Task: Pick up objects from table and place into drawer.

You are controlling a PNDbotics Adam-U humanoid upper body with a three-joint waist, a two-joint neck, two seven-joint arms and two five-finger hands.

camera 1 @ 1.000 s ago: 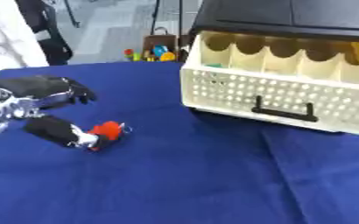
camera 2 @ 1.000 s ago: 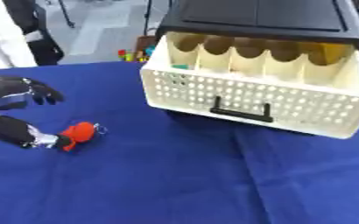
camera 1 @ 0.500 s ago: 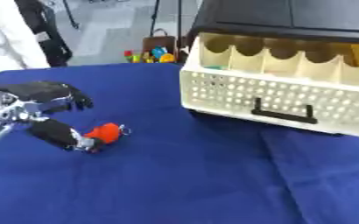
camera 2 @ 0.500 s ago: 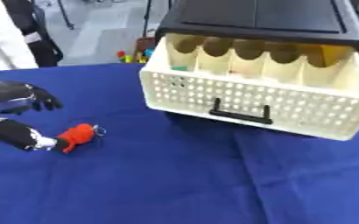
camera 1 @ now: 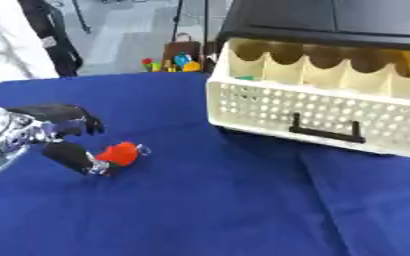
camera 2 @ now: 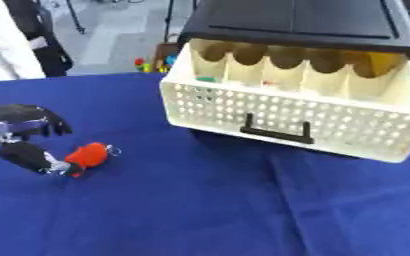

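While the left hand [camera 1: 55, 132] reaches in from the left edge over the blue tablecloth [camera 1: 200, 210], a small red object [camera 1: 117, 153] lies right at the tip of its thumb [camera 1: 73, 158], on the side away from the arm. The thumb stretches low along the cloth, and its light-coloured tip appears to touch the near end of the red object, though contact cannot be told for sure. The black fingers [camera 1: 64, 116] are curled downward above and behind the thumb, apart from the red object, and do not close round it; between fingers and thumb there is a gap with bare cloth showing. The red object rests on the cloth, with what looks like a small metal ring on its far side. Well away from the hand, off to its right and farther back, stands the cream perforated drawer [camera 2: 287, 122], pulled open out of a black cabinet [camera 2: 296, 22], with a dark handle [camera 2: 277, 131] on its front and scalloped dividers inside. The right hand shows in neither view.
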